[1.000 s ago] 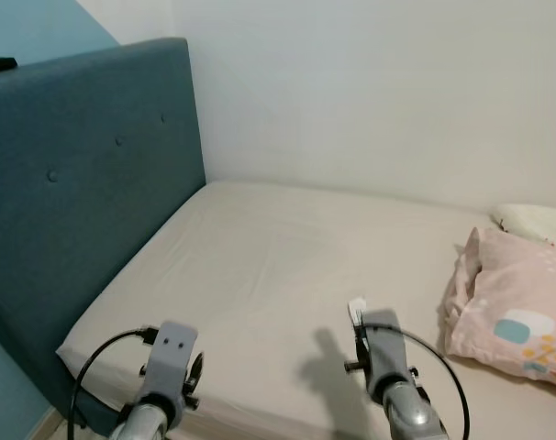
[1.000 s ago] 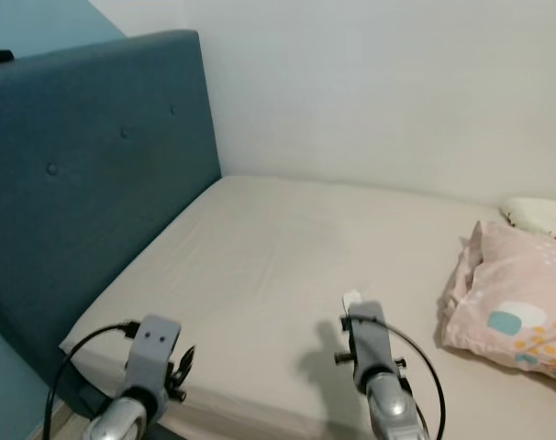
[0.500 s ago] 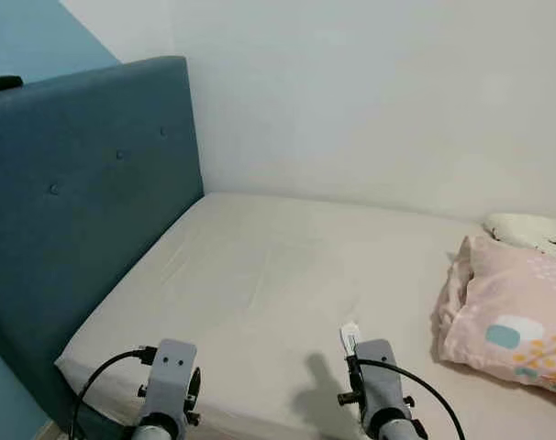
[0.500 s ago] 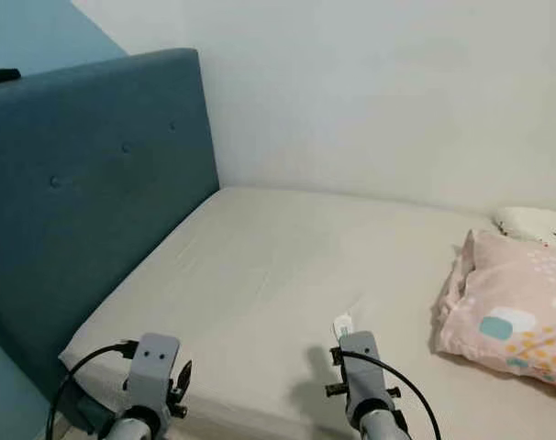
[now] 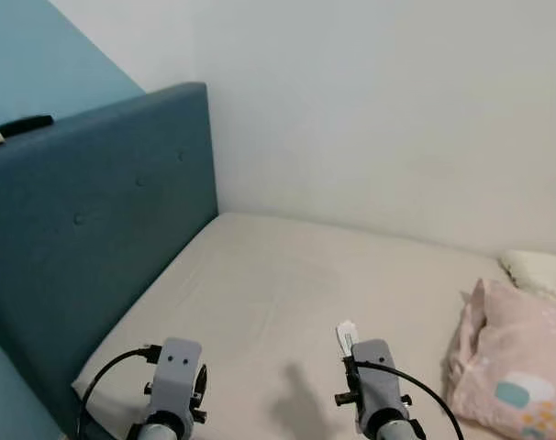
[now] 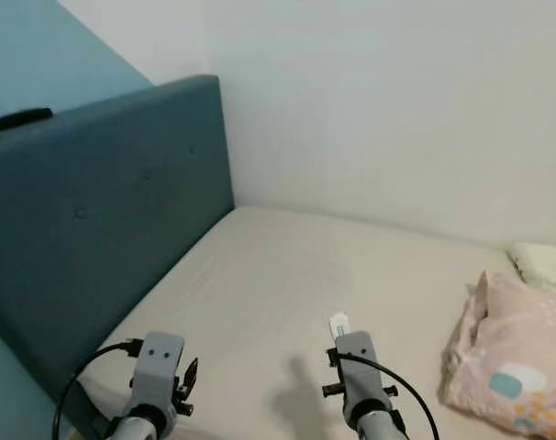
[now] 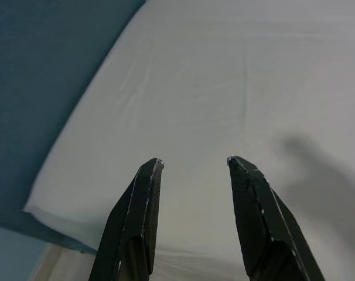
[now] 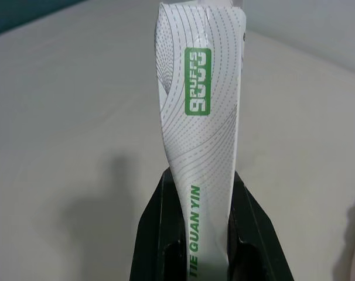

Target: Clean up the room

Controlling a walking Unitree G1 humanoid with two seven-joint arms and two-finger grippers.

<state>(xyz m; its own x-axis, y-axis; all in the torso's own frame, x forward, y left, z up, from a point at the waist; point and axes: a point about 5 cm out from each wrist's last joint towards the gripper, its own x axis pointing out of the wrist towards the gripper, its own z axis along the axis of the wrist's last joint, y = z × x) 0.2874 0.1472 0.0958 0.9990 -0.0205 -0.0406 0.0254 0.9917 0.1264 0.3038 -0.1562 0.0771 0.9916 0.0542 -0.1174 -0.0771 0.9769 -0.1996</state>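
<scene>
Beige sheeting covers the bed (image 5: 287, 293), the largest thing in view, its mattress running back to a white wall (image 5: 388, 110). Along the robot's left side of the bed stands a dark teal upholstered headboard (image 5: 85, 229) with button tufts, and a small dark object (image 5: 26, 125), too small to identify, rests on its top edge. Behind the headboard the wall is painted light blue (image 5: 39, 46).

At the right edge of the bed lies a pink pillow (image 5: 517, 367) printed with coloured shapes, and just behind it a cream pillow (image 5: 539, 270) peeks in.

Both silver arms reach forward low over the near edge of the mattress. The left gripper (image 7: 192, 164) hovers above the sheet near the mattress corner, its two black fingers (image 7: 136, 222) spread apart with bare sheet between them; it holds and touches nothing.

The right gripper (image 8: 201, 193) is closed tight on a white paper wrapper (image 8: 201, 117), a narrow packet with green printing and fine dotted lines. The wrapper stands up out of the pinch, clear of the sheet, its upper end folded over. In the head view it shows as a small white tab (image 5: 345, 335) sticking up from the right wrist, over the middle of the bed's near side, well apart from the pillows.
</scene>
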